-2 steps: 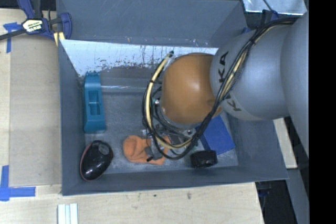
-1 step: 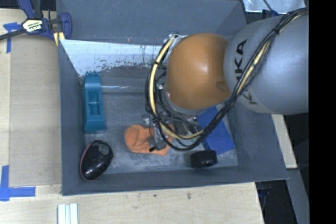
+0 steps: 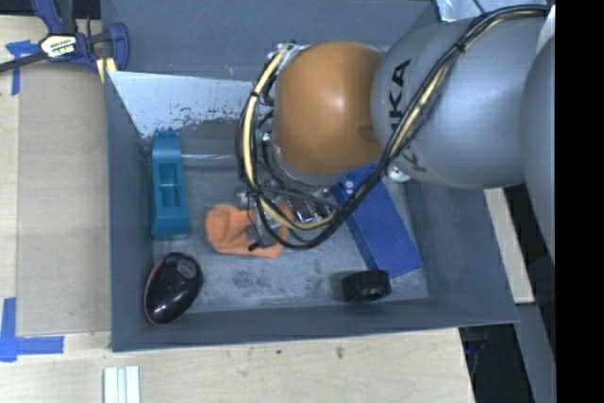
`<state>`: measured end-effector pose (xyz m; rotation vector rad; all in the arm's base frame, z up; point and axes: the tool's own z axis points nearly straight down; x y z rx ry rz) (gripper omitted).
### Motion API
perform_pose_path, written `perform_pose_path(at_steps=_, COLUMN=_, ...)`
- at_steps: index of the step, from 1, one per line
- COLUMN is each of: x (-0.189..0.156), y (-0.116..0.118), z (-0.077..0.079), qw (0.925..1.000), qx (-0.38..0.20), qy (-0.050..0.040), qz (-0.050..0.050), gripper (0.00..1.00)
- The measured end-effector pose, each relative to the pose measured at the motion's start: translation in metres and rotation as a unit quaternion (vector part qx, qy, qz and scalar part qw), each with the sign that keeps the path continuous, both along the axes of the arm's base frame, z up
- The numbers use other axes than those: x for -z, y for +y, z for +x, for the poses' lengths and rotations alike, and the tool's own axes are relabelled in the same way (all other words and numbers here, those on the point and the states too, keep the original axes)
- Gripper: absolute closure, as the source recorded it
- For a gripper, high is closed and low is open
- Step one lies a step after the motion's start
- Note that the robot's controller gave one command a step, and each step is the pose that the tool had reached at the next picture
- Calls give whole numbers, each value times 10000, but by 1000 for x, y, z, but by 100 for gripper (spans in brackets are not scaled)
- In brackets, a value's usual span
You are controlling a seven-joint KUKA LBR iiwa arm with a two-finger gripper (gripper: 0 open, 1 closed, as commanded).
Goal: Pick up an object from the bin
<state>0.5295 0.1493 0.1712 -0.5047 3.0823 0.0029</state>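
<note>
- The grey metal bin point(image 3: 283, 14) carries five loose things on its floor, all of them apart from one another or nearly so.
- At 9 o'clock lies a long blue block point(image 3: 168, 184) with recesses in its top, its length running from 12 to 6.
- At 7 o'clock, near the front-left corner and just below the block, sits a black computer mouse point(image 3: 172, 286).
- Close to the middle of the floor lies a crumpled orange soft thing point(image 3: 226, 229), the thing nearest to the gripper.
- The gripper point(image 3: 271, 222) hangs at that orange thing's 3 o'clock edge, under the wrist's rounded orange cover point(image 3: 326, 109) and its looping cables point(image 3: 247, 137); whether it is released or clenched, or touches the orange thing, cannot be told.
- At 4 o'clock a flat blue board point(image 3: 389, 241) lies slantwise, its upper end hidden beneath the wrist.
- At 5 o'clock a small black thing point(image 3: 364, 286) sits just beside the board's lower end.
- The silver arm point(image 3: 472, 109) comes in from 3 o'clock.
</note>
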Motion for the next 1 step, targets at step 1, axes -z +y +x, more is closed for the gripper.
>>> perform_pose_path(at_steps=1, x=-7, y=17, z=-8, qw=9999, qx=-44, qy=148, qz=-40, gripper=100)
